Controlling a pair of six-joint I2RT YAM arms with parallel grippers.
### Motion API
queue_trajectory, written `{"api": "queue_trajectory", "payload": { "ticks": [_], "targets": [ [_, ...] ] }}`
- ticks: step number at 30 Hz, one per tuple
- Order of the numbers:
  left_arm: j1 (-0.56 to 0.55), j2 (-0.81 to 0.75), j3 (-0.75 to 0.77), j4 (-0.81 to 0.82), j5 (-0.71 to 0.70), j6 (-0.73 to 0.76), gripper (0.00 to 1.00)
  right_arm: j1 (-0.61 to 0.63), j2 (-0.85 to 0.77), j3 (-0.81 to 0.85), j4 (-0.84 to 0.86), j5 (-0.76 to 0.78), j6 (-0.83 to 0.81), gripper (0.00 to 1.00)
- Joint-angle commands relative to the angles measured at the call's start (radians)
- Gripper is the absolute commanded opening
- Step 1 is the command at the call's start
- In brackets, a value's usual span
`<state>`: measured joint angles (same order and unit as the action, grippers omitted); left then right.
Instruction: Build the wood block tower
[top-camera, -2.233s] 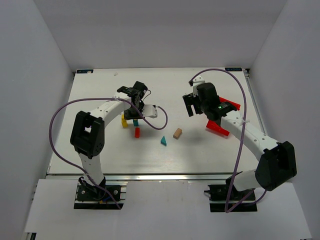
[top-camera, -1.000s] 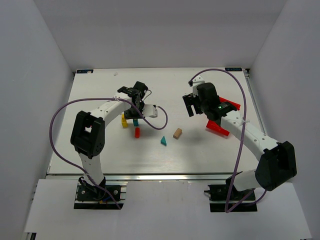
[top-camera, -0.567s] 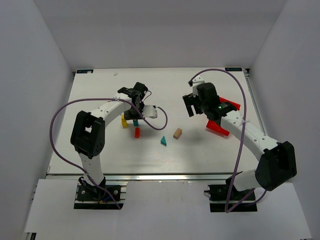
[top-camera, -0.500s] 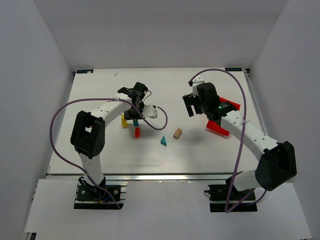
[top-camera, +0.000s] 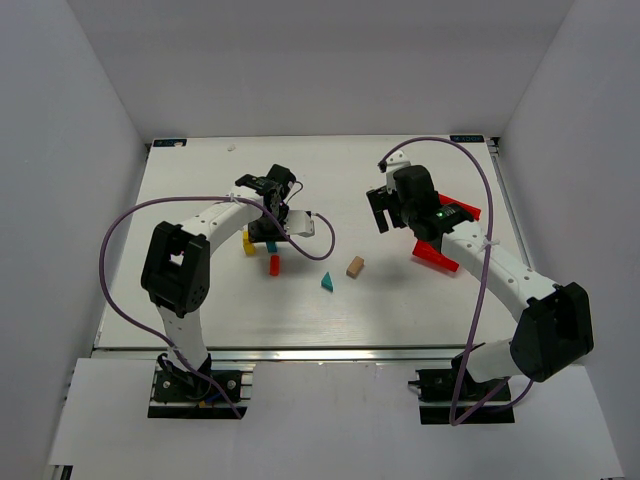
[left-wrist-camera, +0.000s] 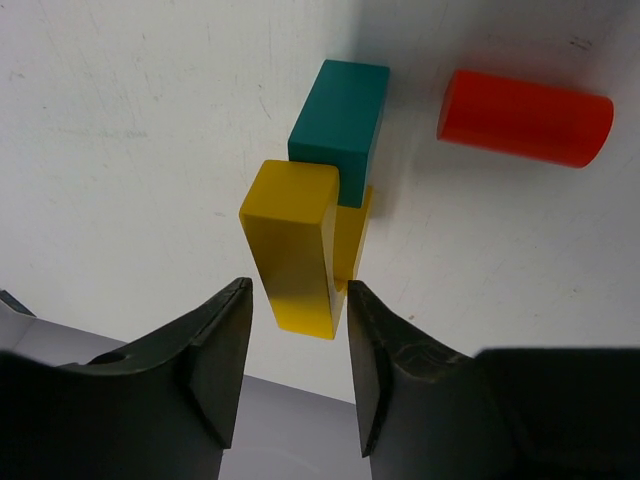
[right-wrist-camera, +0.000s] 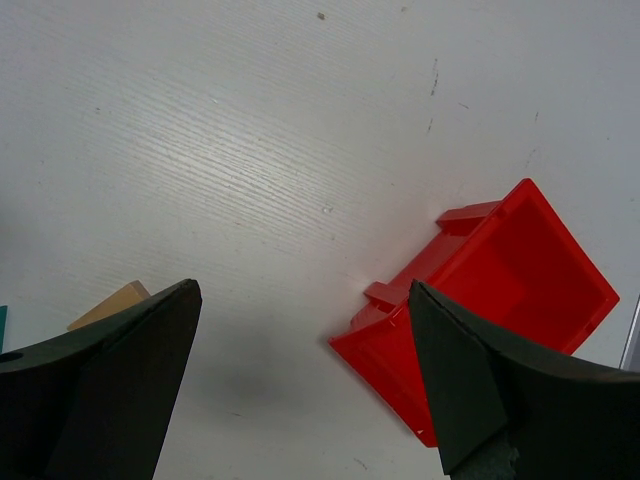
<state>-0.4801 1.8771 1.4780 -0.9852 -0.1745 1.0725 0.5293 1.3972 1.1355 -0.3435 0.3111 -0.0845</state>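
Nearest the arm bases, the teal triangle (top-camera: 327, 282) lies on the surface (top-camera: 200, 300), right of the yellow arch (left-wrist-camera: 295, 245). The tan cube (top-camera: 355, 266) sits further right of the arch. The red cylinder (left-wrist-camera: 525, 117) lies on its side near the arch. The arch stands upright, with the teal cube (left-wrist-camera: 340, 130) just beside it on the right. The left end effector (left-wrist-camera: 298, 290) hangs over the arch, jaws narrow, one either side, with a sliver of surface showing past one finger. Far right of the arch, the right end effector (right-wrist-camera: 302, 290) hovers wide and empty by the red bin (right-wrist-camera: 385, 360).
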Motion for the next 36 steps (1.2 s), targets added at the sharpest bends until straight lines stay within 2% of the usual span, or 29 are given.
{"api": "queue_trajectory", "payload": {
  "ticks": [1,11,16,19,36],
  "targets": [
    [-0.003,-0.039,-0.008,0.013,0.003,-0.002,0.54,-0.006,-0.006,0.040,-0.003,0.029,0.006,0.89],
    [0.000,-0.042,0.038,-0.012,0.038,-0.005,0.68,-0.006,-0.017,0.037,0.003,0.031,0.011,0.89],
    [-0.003,-0.042,0.050,-0.020,0.073,0.006,0.70,-0.006,-0.023,0.032,0.011,0.029,0.009,0.89],
    [-0.003,-0.039,0.073,-0.052,0.122,0.015,0.74,-0.006,-0.024,0.030,0.008,0.033,0.011,0.89],
    [-0.005,-0.033,0.071,-0.067,0.175,0.023,0.76,-0.006,-0.029,0.032,0.003,0.025,0.011,0.89]
  ]
}}
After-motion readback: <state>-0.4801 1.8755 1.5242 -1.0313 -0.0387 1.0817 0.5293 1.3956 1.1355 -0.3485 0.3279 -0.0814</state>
